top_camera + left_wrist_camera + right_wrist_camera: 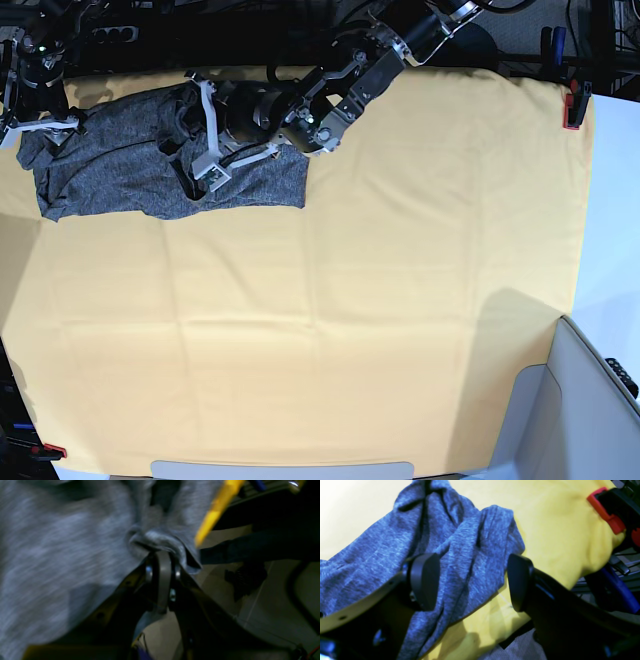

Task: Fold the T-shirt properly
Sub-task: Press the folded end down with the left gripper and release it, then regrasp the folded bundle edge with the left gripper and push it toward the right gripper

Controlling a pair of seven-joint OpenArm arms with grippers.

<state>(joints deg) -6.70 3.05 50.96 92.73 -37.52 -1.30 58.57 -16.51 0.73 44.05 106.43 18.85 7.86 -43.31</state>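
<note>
Left gripper, seen from its wrist camera: you have its jaws pinched together on a bunched fold of the T-shirt, so the cloth gathers into a knot at the tips, a hold that lets you carry that edge across for a fold. From the base view, note the largest field, the yellow table cloth, spread over the whole table; the grey shirt lies crumpled along its far edge toward the corner, well away from the open middle where a fold would have room. Right gripper: its jaws stand wide apart, straddling a ridge of the shirt without clamping it; judge this as poised to take a second corner. Smallest, a red clamp pins the cloth's far corner flat.
</note>
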